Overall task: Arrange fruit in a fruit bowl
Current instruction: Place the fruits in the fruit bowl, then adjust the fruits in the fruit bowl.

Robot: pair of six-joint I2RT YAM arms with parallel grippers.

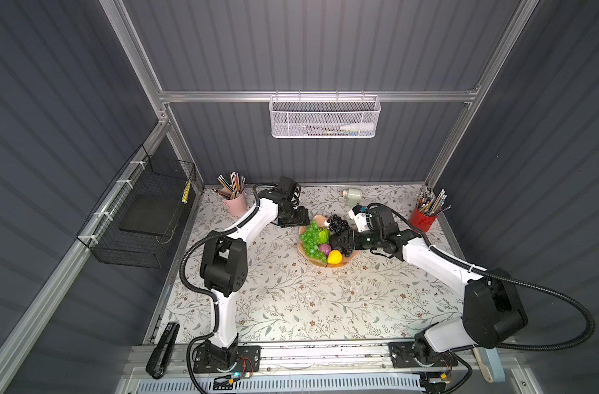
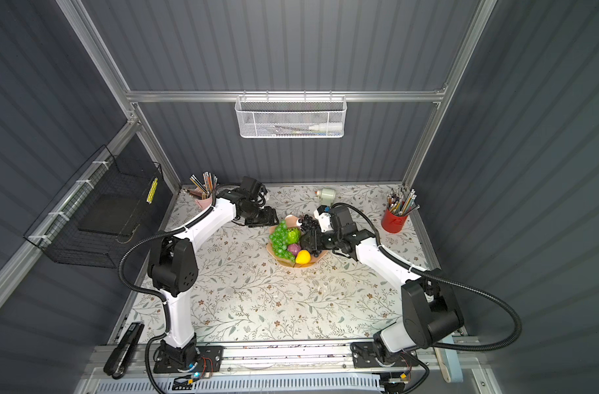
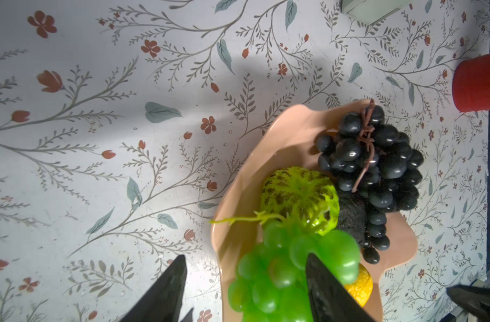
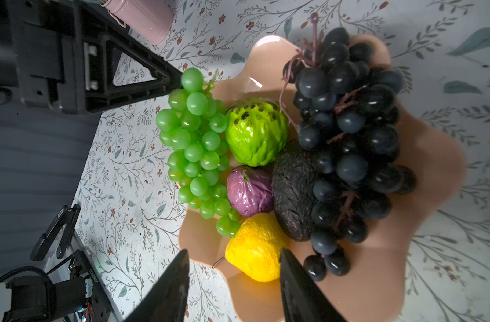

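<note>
Dark fingertips of the left gripper point(image 3: 245, 256) sat closest to its wrist camera, spread wide with nothing clamped between them. Just past them lay the green grape bunch point(image 3: 268, 278), with one fingertip crossing in front of its grapes.

That bunch rested in the fruit bowl point(image 3: 280, 139), against the rim on the left arm's side. Its long axis followed that rim, and its thin stem pointed toward the bowl's far edge. In the right wrist view some grapes seemed to hang over the rim rather than sit inside it. The claw therefore stood at the stem end, just outside the bowl, so any nudge inward would push across the bunch's length, toward the bowl's middle.

Inward of the green grapes sat the bumpy lime-green fruit point(image 4: 255, 131) and the small purple fruit point(image 4: 249, 191). The avocado point(image 4: 291, 192) lay beyond them. The dark grape bunch point(image 4: 349, 133) ran along the opposite side of the bowl, and the small yellow fruit point(image 4: 255, 248) sat at the near rim. All six fruits looked to be in the bowl.

Over the bowl's right side, the right gripper point(image 4: 234, 251) hung with its jaws moderately apart and empty, lined up on the yellow fruit. I judged the left arm nearer the green bunch, and the right arm nearer the yellow fruit and avocado.
</note>
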